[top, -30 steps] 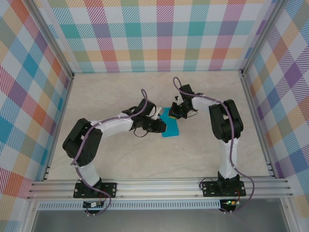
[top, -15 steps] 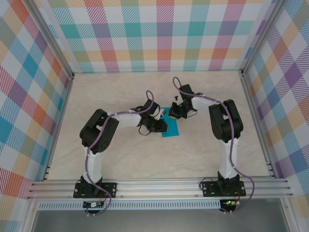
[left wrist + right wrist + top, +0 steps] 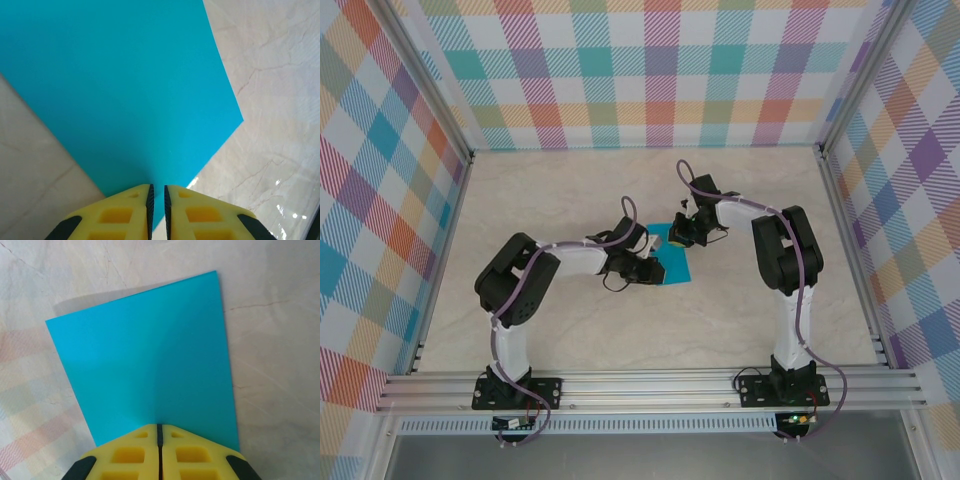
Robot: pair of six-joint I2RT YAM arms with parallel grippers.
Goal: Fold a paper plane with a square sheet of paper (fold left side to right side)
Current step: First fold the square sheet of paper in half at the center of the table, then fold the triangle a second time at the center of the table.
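Top external view: what did you have before you, from the big to the small?

— You had the marble-look table with checked walls around it. Both arms reached to the middle of the table, and between their tips was the square sheet of paper, plain teal-blue.

— And how did the tools stand on your sheet?

— In your left wrist view, the left gripper had its yellow fingers almost together, with only a thin slit between them. The near corner of the sheet ran into this slit, but the gripper was not closed on the paper. In your right wrist view, the right gripper was pressed fully together on the near edge of the sheet. A pale grey shadow showed on the table just past the far edge of the sheet.
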